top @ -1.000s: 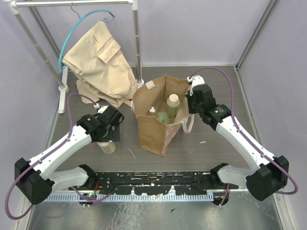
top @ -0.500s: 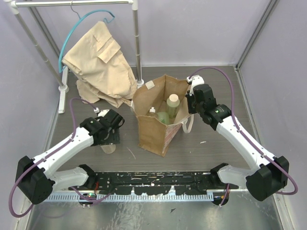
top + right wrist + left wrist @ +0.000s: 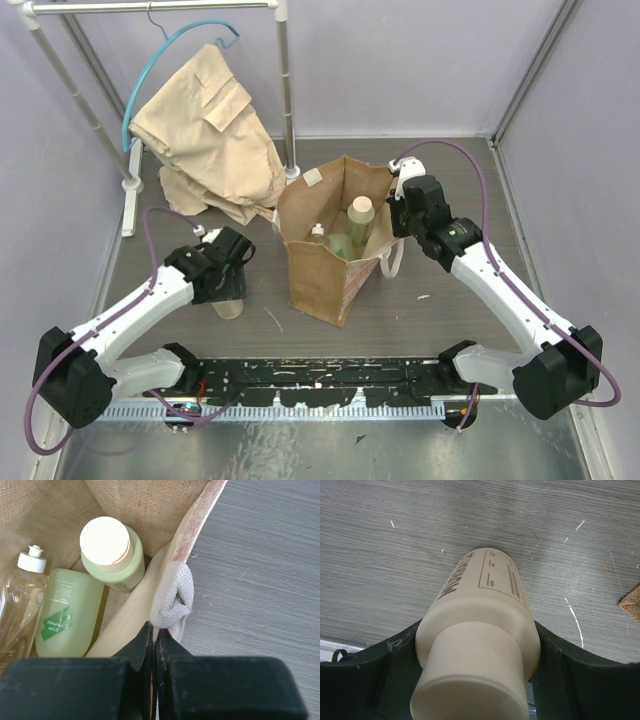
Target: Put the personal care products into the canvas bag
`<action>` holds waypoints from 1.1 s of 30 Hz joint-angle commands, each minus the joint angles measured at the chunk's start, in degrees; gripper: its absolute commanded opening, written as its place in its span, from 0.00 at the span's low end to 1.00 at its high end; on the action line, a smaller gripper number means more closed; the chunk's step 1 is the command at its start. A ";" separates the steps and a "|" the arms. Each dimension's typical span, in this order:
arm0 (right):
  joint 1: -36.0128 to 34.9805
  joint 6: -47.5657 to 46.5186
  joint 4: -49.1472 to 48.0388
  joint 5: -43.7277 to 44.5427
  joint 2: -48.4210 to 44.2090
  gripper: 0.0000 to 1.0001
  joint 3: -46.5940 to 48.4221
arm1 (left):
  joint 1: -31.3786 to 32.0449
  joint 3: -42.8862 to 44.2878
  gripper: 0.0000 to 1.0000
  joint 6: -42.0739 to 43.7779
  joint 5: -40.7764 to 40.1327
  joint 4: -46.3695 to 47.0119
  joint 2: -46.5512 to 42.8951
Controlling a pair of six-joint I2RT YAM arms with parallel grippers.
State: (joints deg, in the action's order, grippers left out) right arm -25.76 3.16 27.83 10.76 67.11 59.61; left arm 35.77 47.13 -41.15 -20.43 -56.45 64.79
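My left gripper [image 3: 222, 278] is shut on the cream bottle [image 3: 229, 306], left of the bag. In the left wrist view the cream bottle [image 3: 480, 630] sits cap-up between the dark fingers [image 3: 570, 680], its base at the grey tabletop. The tan canvas bag [image 3: 318, 285] stands open at the centre. Inside are the amber white-capped bottle [image 3: 20, 605], the green cylinder [image 3: 65, 612] and the rounder green bottle with cream top [image 3: 111, 555]. My right gripper [image 3: 156, 636] is shut on the bag's right rim beside its whitish strap [image 3: 172, 597], as the top view [image 3: 400, 212] shows.
A beige folded garment [image 3: 205, 135] hangs and lies by a white clothes rack [image 3: 285, 90] with a blue hanger [image 3: 175, 50] at the back left. Purple walls close in the sides and back. A black rail [image 3: 320, 380] runs along the near edge.
My left gripper has shifted slightly down around the cream bottle. The right arm and the bag have not moved.
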 commanded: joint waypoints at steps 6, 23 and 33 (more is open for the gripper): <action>0.25 -0.61 -1.34 -1.05 -0.31 0.01 -0.38 | -0.09 -1.83 0.40 1.31 2.81 5.25 -0.52; 0.14 -0.61 -1.06 -1.34 0.64 0.01 -0.11 | -0.05 9.32 0.00 2.21 7.81 -0.57 -10.45; 0.17 0.50 1.40 -2.42 3.73 0.01 1.40 | 1.36 31.59 0.00 9.52 14.18 -8.12 -8.27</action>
State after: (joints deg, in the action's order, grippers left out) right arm -25.69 3.16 27.77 9.50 68.66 60.23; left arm 36.32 69.63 -35.51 -9.19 -63.81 56.55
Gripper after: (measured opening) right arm 0.075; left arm 0.753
